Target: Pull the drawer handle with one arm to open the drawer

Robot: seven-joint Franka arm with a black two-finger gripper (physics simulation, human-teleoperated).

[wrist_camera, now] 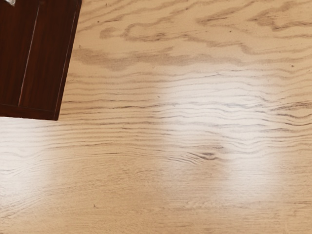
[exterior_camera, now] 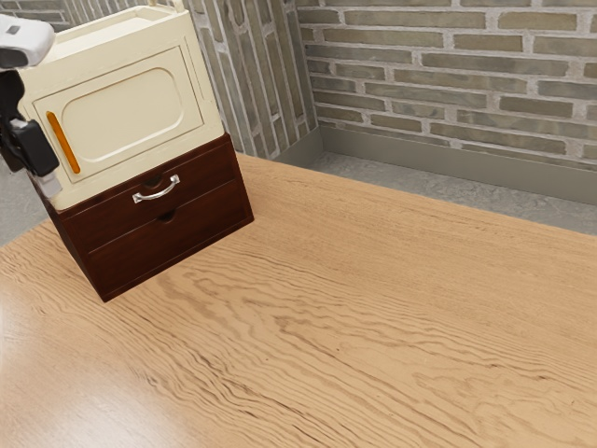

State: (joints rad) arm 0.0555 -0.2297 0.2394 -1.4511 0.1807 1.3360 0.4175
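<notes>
One brown drawer (exterior_camera: 117, 218) is shut; I can't tell if the gripper (exterior_camera: 40, 161), upper left, is open or holding anything.

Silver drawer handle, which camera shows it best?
The exterior view: there the silver drawer handle shows whole, curved bar and both ends. The wrist view cuts it off at the edge, leaving a small piece.

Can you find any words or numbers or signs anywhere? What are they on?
There are none that I can read.
The cream cabinet and its orange handle: no writing.
The dark drawer unit and its silver handle: no writing.
The table: just wood lines, no letters.
The brick wall: no signs.
</notes>
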